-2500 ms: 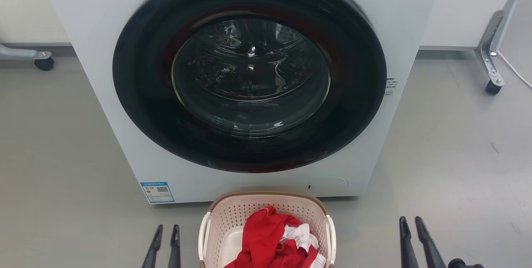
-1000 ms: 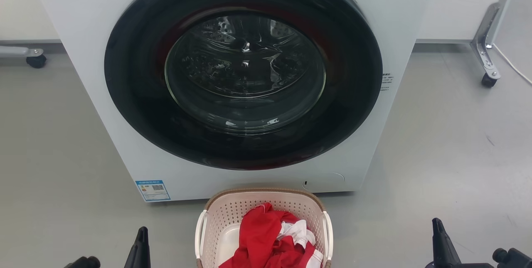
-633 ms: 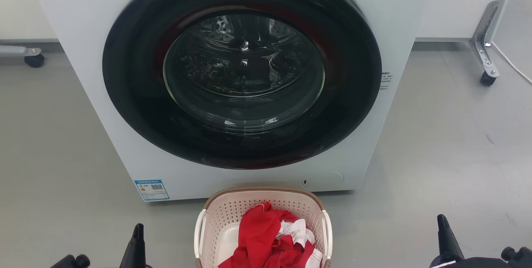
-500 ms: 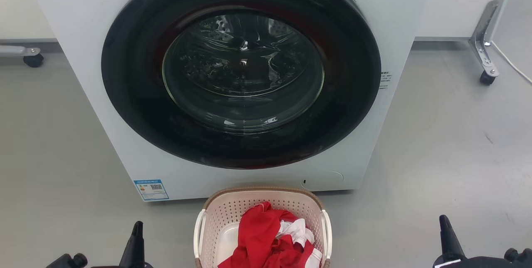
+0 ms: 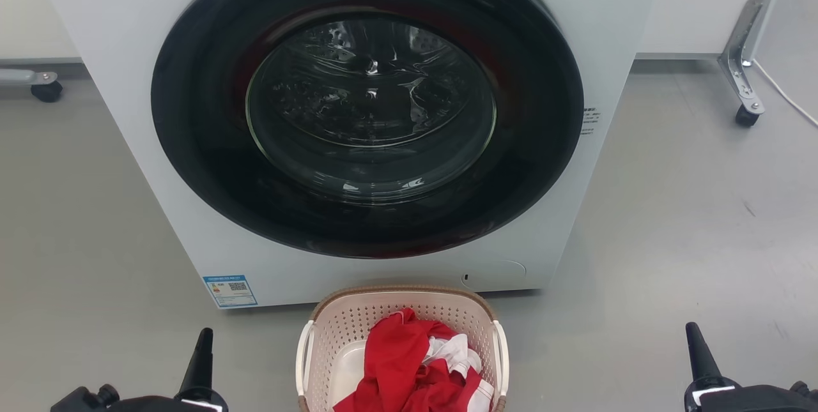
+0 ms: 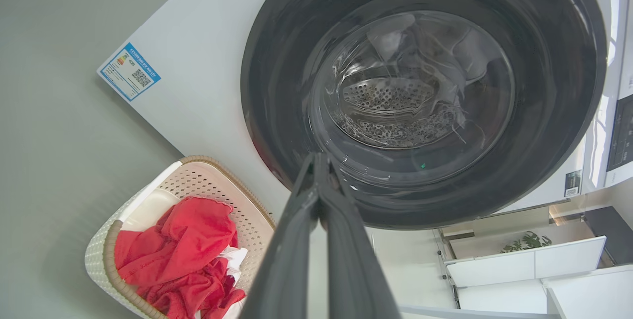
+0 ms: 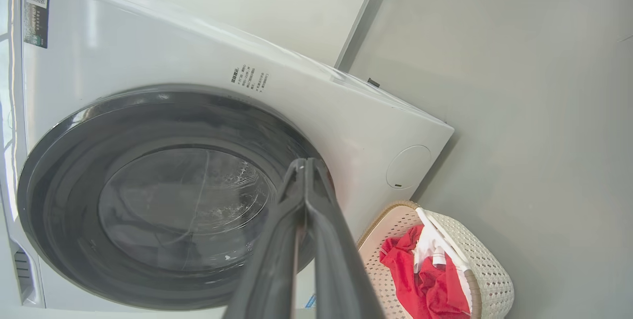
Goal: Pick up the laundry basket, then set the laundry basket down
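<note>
The left hand [image 6: 316,159] and right hand [image 7: 303,162] each have fingers pressed together on nothing, flanking the laundry basket [image 5: 358,326] and well apart from it. It sits on the grey floor [image 5: 671,220] with red and white cloth [image 5: 402,367] inside, just before the washer [image 5: 128,48]. The washer's blue sticker [image 5: 230,290] carries a QR code, and its print is too small to read

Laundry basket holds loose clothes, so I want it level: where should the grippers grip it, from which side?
Probably the two white side handles: left gripper from its left, right gripper from its right. They stand out from opposite walls, near the rim.
</note>
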Robot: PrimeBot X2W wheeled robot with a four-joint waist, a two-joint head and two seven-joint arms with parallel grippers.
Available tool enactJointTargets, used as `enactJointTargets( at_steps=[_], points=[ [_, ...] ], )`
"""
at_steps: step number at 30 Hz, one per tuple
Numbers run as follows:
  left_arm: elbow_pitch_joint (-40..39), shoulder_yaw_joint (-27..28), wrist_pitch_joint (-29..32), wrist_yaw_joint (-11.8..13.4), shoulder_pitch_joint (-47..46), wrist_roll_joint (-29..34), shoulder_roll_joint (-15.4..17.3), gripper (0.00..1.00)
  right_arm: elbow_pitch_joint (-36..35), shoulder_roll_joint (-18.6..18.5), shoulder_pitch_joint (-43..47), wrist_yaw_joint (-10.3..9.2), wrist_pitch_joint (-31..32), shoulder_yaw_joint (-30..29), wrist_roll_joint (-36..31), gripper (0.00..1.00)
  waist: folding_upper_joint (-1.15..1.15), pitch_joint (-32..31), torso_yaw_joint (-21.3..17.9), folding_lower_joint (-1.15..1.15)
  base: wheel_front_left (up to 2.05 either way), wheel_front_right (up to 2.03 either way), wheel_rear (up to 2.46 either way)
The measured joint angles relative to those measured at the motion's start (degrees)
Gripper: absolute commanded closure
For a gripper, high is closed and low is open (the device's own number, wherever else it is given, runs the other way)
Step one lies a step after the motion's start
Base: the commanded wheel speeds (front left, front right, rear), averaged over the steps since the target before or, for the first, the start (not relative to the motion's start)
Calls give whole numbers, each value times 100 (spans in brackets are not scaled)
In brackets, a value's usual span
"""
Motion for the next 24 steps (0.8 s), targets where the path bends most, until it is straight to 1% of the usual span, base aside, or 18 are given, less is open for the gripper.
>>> enactJointTargets(
  at_steps=[12, 13, 15, 18, 19, 24],
  points=[
    [135, 221, 248, -155, -162, -1005, -16, 100, 191, 5, -207, 194, 242, -253, 970, 100, 0, 25, -25, 0, 0, 0, 0],
    [135, 221, 248, -155, -162, -1005, -16, 100, 191, 5, -207, 194, 242, -253, 970, 100, 0, 25, -25, 0, 0, 0, 0],
    [155, 268, 279, -212, -227, -1141, -21, 100, 232, 7, -224, 203, 261, -297, 1126, 100, 0, 29, -30, 0, 0, 0, 0],
    [212, 320, 359, -255, -270, -1480, -44, 100, 265, 8, -348, 277, 356, -374, 1454, 100, 0, 38, -38, 0, 0, 0, 0],
    [212, 320, 359, -255, -270, -1480, -44, 100, 265, 8, -348, 277, 356, -374, 1454, 100, 0, 38, -38, 0, 0, 0, 0],
    [247, 416, 457, -348, -355, -1892, -54, 100, 346, 10, -419, 355, 458, -485, 1851, 100, 0, 48, -48, 0, 0, 0, 0]
  ],
)
